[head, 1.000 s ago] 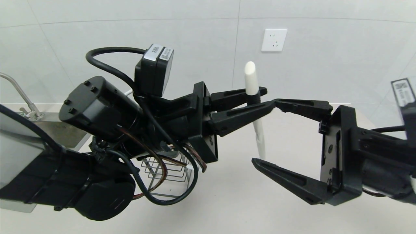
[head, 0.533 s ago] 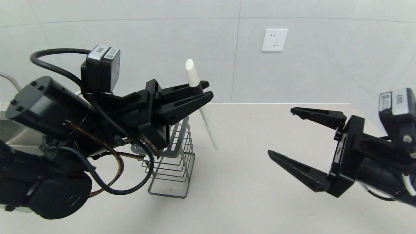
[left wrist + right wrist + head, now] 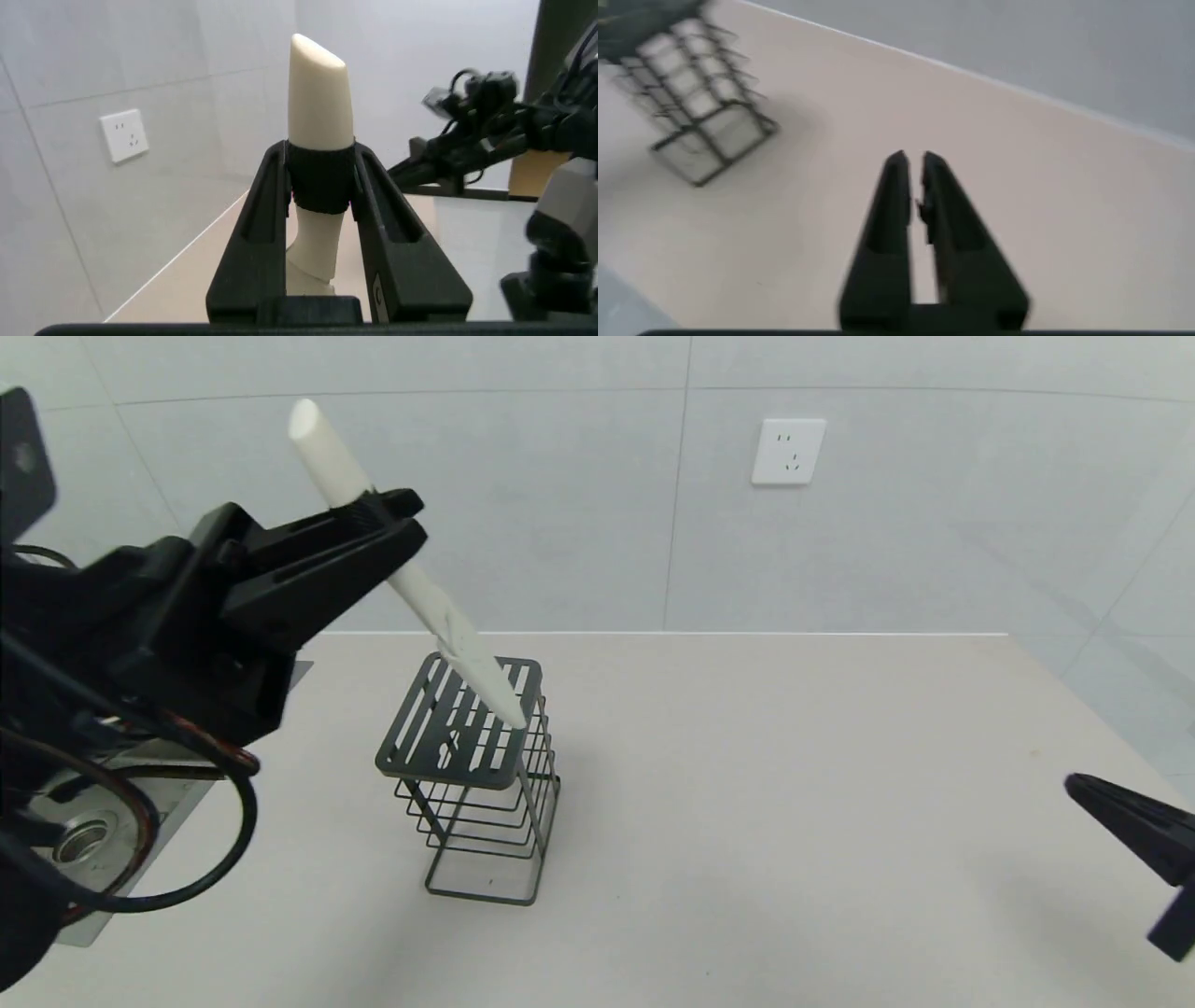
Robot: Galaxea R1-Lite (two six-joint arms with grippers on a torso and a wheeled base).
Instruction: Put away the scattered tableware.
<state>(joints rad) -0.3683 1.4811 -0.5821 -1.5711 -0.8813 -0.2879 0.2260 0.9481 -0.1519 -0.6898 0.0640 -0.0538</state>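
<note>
left gripper clenched on the white utensil at its handle. the thin end tilts down over the slotted top of the wire rack. judge it light, stiff, smooth, likely to slip; you want the handle grip. right gripper closed, empty, well apart. pale bare worktop, tiled wall, socket.

Rack on counter, knife over it — sink to its left
</note>
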